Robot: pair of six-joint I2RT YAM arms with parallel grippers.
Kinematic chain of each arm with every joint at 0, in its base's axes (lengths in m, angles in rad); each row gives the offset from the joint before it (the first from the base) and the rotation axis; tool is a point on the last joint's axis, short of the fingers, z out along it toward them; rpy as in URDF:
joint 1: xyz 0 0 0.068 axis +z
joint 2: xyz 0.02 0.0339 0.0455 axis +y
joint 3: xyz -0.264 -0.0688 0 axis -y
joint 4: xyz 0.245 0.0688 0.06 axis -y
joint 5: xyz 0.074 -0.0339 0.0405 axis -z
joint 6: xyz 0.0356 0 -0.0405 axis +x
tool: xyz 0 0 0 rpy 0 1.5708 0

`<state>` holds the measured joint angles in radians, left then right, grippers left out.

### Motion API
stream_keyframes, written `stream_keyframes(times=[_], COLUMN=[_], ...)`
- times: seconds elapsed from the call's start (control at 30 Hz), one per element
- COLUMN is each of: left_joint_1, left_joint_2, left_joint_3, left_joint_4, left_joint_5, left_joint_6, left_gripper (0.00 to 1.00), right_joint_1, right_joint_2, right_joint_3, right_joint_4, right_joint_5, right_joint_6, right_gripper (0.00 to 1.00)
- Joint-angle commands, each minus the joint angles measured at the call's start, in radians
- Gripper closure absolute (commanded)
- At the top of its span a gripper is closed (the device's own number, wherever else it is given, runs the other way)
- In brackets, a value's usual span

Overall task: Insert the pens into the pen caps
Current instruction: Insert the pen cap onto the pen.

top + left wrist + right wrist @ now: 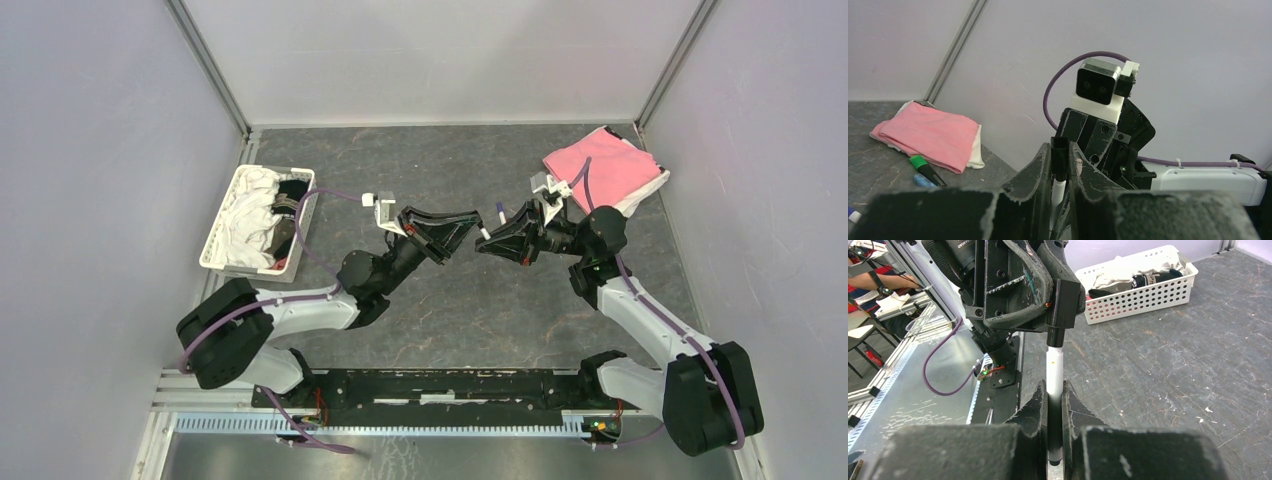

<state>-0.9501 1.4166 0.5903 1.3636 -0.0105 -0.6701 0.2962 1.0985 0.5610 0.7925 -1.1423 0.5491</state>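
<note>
Both grippers meet in mid-air over the middle of the table. My left gripper [468, 222] [1060, 150] is shut on a black pen cap [1060, 156] [1066, 297]. My right gripper [497, 233] [1054, 396] is shut on a thin white-barrelled pen [1054, 367] [1058, 192]. The pen's dark end sits in the mouth of the cap, and the two are in line. A black-and-green marker [925, 169] and a small blue piece [923, 181] lie on the table by the pink cloth. Another white pen end [853, 215] shows at the left edge.
A folded pink cloth [603, 168] [930, 132] lies at the back right corner. A white basket [220, 225] [1148, 295] of clothes stands at the left. Walls close in the table on three sides.
</note>
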Motion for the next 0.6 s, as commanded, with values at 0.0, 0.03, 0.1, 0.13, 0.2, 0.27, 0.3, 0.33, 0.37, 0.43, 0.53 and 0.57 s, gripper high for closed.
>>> stream_keyframes(times=[0.0,0.03,0.1,0.13,0.2,0.27,0.3,0.33,0.37,0.43,0.53,0.57], left_joint_1=[0.003,0.002,0.002,0.002,0.003,0.001,0.001,0.001,0.001,0.001,0.000,0.000], left_joint_2=[0.014,0.016,0.022,0.025,0.035,0.043,0.046,0.049,0.053,0.059,0.065,0.065], left_joint_3=[0.026,0.026,0.025,0.024,0.023,0.019,0.015,0.013,0.006,-0.004,-0.005,0.001], left_joint_4=[0.038,0.037,0.031,0.028,0.012,0.006,0.007,0.007,0.008,0.009,-0.004,-0.021], left_joint_5=[0.046,0.052,0.064,0.070,0.089,0.114,0.126,0.136,0.149,0.174,0.214,0.227], left_joint_6=[-0.039,-0.040,-0.042,-0.042,-0.044,-0.045,-0.045,-0.044,-0.041,-0.025,0.004,0.016], left_gripper=[0.98,0.98,0.98,0.98,0.98,0.98,0.98,0.98,0.98,0.98,0.98,0.98], right_joint_1=[-0.005,-0.004,-0.004,-0.003,-0.004,-0.004,-0.006,-0.006,-0.005,-0.008,-0.007,-0.009], right_joint_2=[0.008,0.008,0.011,0.012,0.014,0.014,0.016,0.018,0.020,0.031,0.041,0.044], right_joint_3=[0.047,0.047,0.047,0.045,0.043,0.039,0.036,0.030,0.023,-0.004,-0.026,-0.031], right_joint_4=[0.048,0.053,0.065,0.069,0.076,0.084,0.094,0.116,0.144,0.243,0.301,0.301], right_joint_5=[0.014,0.015,0.015,0.017,0.020,0.024,0.027,0.030,0.034,0.042,0.046,0.046], right_joint_6=[0.013,0.018,0.027,0.032,0.034,0.037,0.047,0.062,0.090,0.153,0.179,0.173], right_gripper=[1.00,1.00,1.00,1.00,1.00,1.00,1.00,1.00,1.00,1.00,1.00,1.00])
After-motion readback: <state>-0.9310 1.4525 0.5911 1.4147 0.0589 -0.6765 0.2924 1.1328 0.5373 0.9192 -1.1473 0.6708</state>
